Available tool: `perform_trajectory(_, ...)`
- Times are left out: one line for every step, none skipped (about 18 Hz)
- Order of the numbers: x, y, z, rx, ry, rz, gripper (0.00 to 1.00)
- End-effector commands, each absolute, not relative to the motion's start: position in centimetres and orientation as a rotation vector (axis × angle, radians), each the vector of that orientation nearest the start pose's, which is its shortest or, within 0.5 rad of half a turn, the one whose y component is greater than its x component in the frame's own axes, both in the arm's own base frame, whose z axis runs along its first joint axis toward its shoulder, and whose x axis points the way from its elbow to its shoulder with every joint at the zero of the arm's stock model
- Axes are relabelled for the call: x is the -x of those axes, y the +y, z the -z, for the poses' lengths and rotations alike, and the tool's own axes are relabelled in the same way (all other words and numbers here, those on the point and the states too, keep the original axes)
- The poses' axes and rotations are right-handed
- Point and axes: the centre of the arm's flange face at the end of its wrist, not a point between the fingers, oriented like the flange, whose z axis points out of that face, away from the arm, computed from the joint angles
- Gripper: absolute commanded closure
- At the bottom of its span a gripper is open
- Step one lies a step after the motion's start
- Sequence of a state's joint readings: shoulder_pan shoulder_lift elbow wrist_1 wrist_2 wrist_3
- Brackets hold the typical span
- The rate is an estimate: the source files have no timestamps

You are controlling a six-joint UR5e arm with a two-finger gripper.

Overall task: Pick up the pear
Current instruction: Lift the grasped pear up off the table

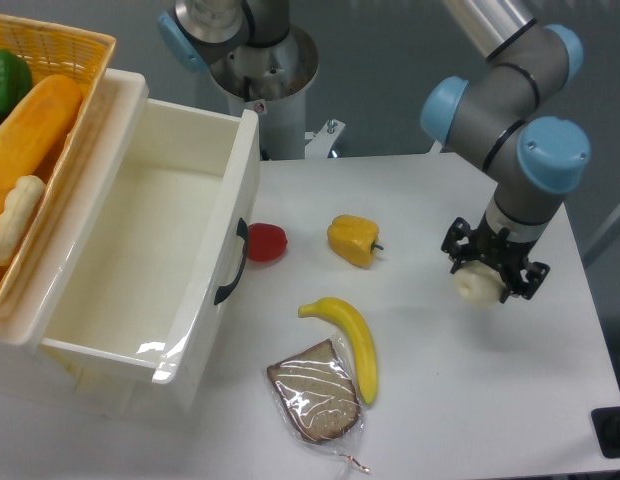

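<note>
The pear (477, 286) is a small pale cream-white roundish fruit at the right of the table. My gripper (493, 272) is right over it, its black fingers on either side of the fruit and closed against it. I cannot tell whether the pear rests on the table or is lifted just above it. The yellow bell pepper (353, 240) and the yellow banana (350, 342) lie apart to the left.
A red fruit (266, 242) lies by the big white bin (150, 250) at the left. A wrapped bread slice (317, 392) lies at the front. A yellow basket (40, 130) with food sits on the bin's far left. The table's right edge is near the gripper.
</note>
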State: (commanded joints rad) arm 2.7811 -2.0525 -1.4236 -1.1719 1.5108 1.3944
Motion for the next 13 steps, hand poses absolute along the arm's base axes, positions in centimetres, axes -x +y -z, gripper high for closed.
perform_trajectory(58.3, 36.7, -32.1, 3.062, 0.283, -0.087, 0.52)
perform_trajectory(58.6, 36.8, -32.4, 3.062, 0.278, -0.099, 0.52)
perform_trajectory(58.7, 36.9, -32.8, 3.064, 0.283, -0.11, 0.52)
perform_trajectory(58.9, 36.9, -33.1, 3.074, 0.281, -0.122, 0.52)
perform_trajectory(59.1, 37.0, -33.2, 3.085, 0.281, -0.13, 0.52)
perform_trajectory(59.1, 37.2, -33.0, 3.086, 0.279, -0.123, 0.52)
perform_trajectory(59.3, 37.3, -33.0, 3.086, 0.279, -0.125, 0.52)
perform_trajectory(59.2, 37.4, -33.2, 3.087, 0.281, -0.121, 0.52)
perform_trajectory(59.2, 37.3, -33.2, 3.088, 0.279, -0.114, 0.52)
perform_trajectory(59.2, 37.4, -33.1, 3.09, 0.279, -0.115, 0.52)
perform_trajectory(59.2, 37.4, -33.1, 3.089, 0.277, -0.117, 0.52)
perform_trajectory(59.1, 37.5, -33.2, 3.088, 0.279, -0.116, 0.52)
perform_trajectory(59.1, 37.5, -33.4, 3.087, 0.279, -0.118, 0.52)
